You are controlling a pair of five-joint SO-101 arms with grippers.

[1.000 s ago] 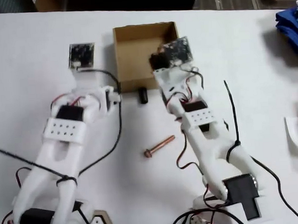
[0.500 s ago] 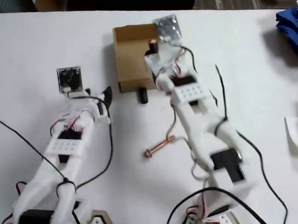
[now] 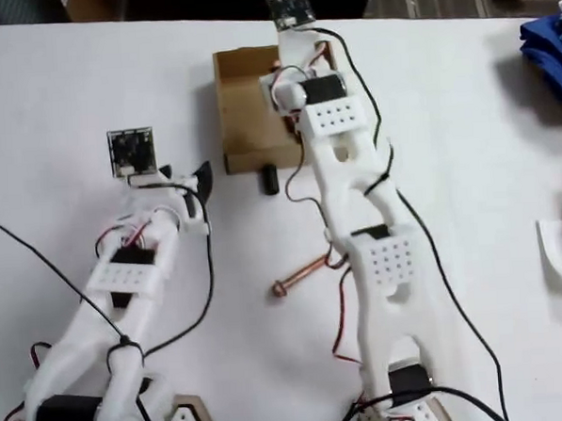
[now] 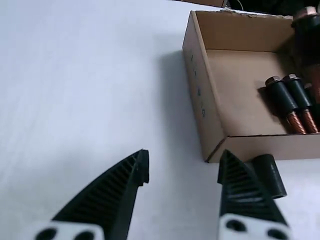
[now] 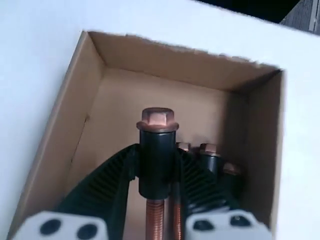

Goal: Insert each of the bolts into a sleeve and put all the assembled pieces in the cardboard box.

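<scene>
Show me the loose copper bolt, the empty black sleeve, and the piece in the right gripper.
Loose copper-coloured bolt (image 3: 299, 276): high view, middle of the shank.
Empty black cylindrical sleeve (image 3: 270, 179): high view, its side wall.
Gripped black-sleeved copper bolt (image 5: 157, 165): right wrist view, sleeve body.

Copper bolt (image 5: 158, 119), black sleeve (image 5: 156, 165), brown cardboard box (image 5: 62, 145), white table (image 3: 67, 90); cloth (image 3: 548, 55) seemingly blue.

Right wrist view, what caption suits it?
Right gripper holds a sleeved bolt over the cardboard box, other assembled pieces inside.
</scene>
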